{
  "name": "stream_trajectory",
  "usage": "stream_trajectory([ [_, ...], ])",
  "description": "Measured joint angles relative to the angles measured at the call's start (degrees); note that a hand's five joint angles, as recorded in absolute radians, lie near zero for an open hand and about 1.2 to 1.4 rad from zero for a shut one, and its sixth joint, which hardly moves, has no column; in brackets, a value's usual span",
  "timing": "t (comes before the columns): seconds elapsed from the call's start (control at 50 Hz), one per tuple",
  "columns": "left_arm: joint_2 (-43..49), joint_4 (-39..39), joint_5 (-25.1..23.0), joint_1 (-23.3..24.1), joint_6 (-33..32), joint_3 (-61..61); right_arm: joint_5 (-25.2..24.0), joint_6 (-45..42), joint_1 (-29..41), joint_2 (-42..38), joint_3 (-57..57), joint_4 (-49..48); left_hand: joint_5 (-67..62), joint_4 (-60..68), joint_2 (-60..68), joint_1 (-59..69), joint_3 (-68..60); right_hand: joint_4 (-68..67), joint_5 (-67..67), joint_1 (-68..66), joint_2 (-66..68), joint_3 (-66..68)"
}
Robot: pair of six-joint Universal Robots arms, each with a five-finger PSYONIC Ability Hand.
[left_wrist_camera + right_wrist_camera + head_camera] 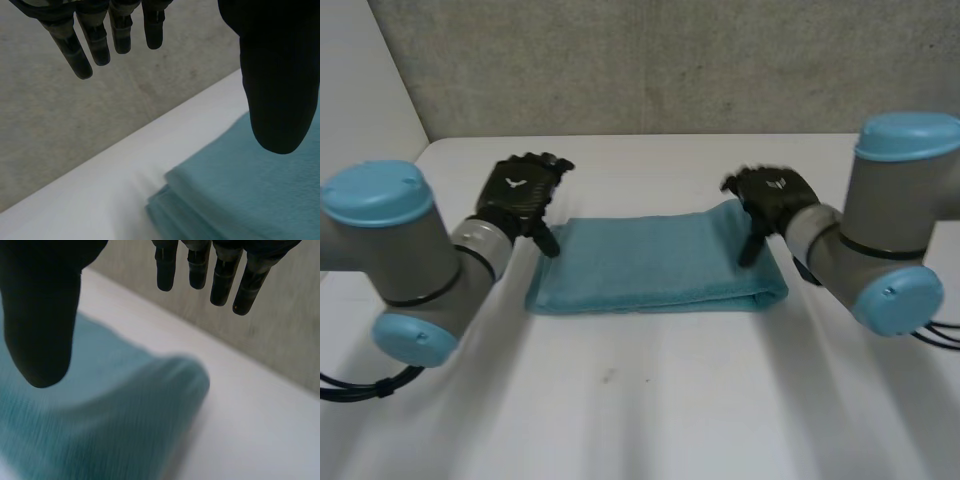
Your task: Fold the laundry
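The folded teal towel (655, 265) looks soft, light and limp (bound to sag), best pinched at its short ends, where left hand (520, 195) and right hand (770, 195) hover, fingers spread, empty.

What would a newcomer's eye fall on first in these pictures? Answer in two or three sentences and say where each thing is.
First comes the teal cloth, folded into a long layered strip across the middle of the white table. Next are the two black hands, one at each end of it: the left hand over its left end and the right hand over its right end. Both are open, thumbs pointing down at the cloth.
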State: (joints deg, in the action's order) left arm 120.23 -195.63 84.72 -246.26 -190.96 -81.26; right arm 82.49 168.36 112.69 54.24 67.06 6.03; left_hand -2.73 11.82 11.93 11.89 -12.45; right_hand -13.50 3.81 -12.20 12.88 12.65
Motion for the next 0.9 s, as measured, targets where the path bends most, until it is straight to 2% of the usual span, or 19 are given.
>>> stream_trajectory([
  [0.16,3.2,0.3,0.6,3.4,0.2,1.9,-5.6,0.3,-5.1,0.2,9.7,-2.4,0.0,0.0,0.0,0.0,0.0,-9.0,8.2,-7.2,9.1,9.9],
  [0.22,3.2,0.5,0.9,3.9,0.4,1.8,-6.2,0.4,-5.7,0.2,11.1,-3.6,0.0,0.0,0.0,0.0,0.0,-9.4,8.6,-7.6,9.6,10.3],
  [0.26,2.8,0.9,1.8,4.3,0.8,1.5,-6.8,0.5,-6.6,0.0,13.7,-6.6,0.0,0.0,0.0,0.0,0.0,-15.3,13.7,-12.6,15.8,16.0],
  [0.38,1.3,2.7,4.9,4.6,2.9,1.1,-6.9,0.6,-7.8,-0.3,17.3,-12.9,0.0,0.0,0.0,0.0,0.0,-16.6,14.8,-13.8,17.3,17.3],
  [0.42,0.7,3.3,5.7,4.7,3.7,1.0,-6.8,0.5,-8.2,-0.4,18.1,-14.9,0.0,0.0,0.0,0.0,0.0,-43.7,41.3,-33.5,44.6,44.6],
  [0.44,0.3,3.7,6.0,4.7,4.2,0.9,-6.7,0.5,-8.4,-0.5,18.4,-15.8,0.0,0.0,0.0,0.0,0.0,-43.7,41.3,-33.5,44.6,44.6],
  [0.48,-0.4,4.2,6.4,4.7,4.8,0.5,-6.5,0.3,-8.9,-0.5,18.9,-17.2,0.0,0.0,0.0,0.0,0.0,-53.1,49.2,-37.6,52.8,53.7],
  [0.66,-6.4,5.1,6.8,3.9,5.7,-4.1,-1.9,-4.5,-10.1,2.9,17.2,-18.8,0.0,0.0,0.0,0.0,0.0,-54.8,50.8,-38.4,54.4,55.1],
  [0.74,-8.3,5.0,6.7,3.5,5.7,-5.6,-0.2,-7.9,-9.1,4.6,14.3,-18.1,0.0,0.0,0.0,0.0,0.0,-54.8,51.2,-38.4,54.4,55.1],
  [0.86,-11.0,4.9,6.8,2.0,5.6,-7.8,0.7,-13.3,0.8,3.9,3.3,-14.3,0.0,0.0,0.0,0.0,0.0,-54.8,52.0,-39.2,54.4,55.1],
  [0.9,-11.7,4.9,6.8,1.3,5.6,-8.3,0.3,-14.2,6.1,1.7,-1.0,-12.9,0.0,0.0,0.0,0.0,0.0,-54.8,52.1,-39.2,54.4,55.3],
])
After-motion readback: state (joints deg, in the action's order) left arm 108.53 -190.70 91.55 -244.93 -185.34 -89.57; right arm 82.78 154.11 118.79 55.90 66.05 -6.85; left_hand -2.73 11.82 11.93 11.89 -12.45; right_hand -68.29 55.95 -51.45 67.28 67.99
